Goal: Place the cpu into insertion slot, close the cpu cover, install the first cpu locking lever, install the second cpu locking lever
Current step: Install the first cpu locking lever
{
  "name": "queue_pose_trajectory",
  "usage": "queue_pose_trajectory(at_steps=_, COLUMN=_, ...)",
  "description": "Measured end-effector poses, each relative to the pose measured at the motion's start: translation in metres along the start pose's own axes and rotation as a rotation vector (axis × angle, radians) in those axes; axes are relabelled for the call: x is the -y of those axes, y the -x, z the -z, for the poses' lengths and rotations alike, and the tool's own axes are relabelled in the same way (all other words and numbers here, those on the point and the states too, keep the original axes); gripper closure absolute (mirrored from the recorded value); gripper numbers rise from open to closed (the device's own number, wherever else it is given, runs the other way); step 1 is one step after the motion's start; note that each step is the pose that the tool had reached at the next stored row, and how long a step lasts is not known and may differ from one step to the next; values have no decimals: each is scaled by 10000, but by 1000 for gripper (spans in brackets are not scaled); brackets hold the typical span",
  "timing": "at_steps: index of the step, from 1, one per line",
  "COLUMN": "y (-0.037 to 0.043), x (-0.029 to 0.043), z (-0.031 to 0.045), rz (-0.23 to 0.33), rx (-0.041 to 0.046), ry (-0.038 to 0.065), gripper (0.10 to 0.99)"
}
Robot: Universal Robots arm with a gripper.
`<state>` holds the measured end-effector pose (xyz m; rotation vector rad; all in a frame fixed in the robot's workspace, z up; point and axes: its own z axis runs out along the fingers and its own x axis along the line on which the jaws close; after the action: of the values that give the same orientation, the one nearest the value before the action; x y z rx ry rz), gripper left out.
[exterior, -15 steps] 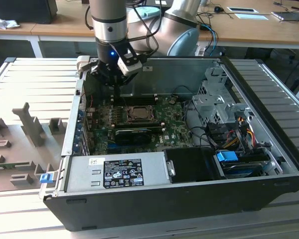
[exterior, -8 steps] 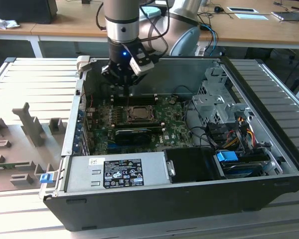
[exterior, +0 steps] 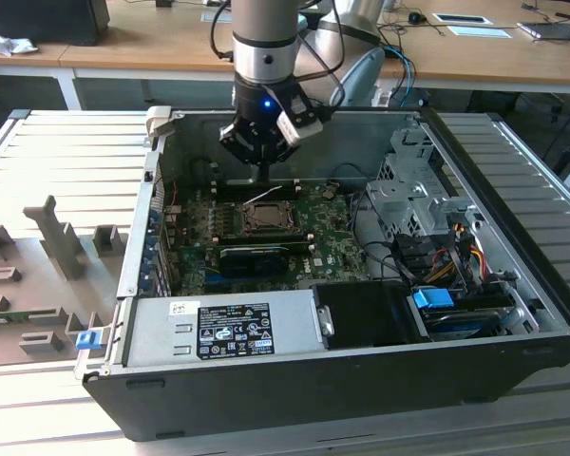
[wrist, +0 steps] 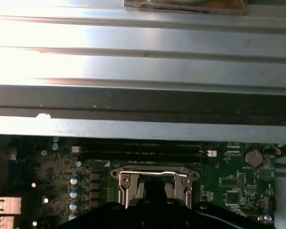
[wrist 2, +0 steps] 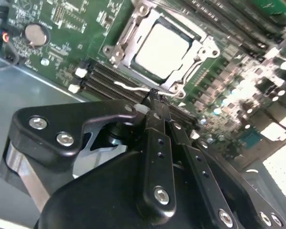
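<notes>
Cpu [wrist 2: 162, 50] sits in the insertion slot [wrist 2: 118, 53], cpu cover [wrist 2: 206, 47] down over it. Gripper [wrist 2: 154, 95] jaws together, empty, by a thin wire lever [wrist 2: 131, 87] at the socket's far edge. Looks like the first lever step; likely needs swinging down and hooking.

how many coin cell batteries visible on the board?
1: the coin cell battery sits on the green board, off one corner of the cpu cover. Others may be hidden.
</notes>
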<state>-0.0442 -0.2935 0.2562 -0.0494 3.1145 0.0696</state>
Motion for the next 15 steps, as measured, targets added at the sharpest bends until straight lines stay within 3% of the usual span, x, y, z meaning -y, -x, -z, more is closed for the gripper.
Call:
queue_pose_trajectory(at_steps=3, y=5, x=1, z=-12, rz=-7, rx=11, ry=353, gripper=980)
queue_pose_trajectory(at_steps=4, y=5, x=1, z=-24, rz=3, rx=14, ry=389, gripper=980)
queue_pose_trajectory(at_steps=15, y=58, x=11, z=-254, rz=113, rx=5, ry=435, gripper=980)
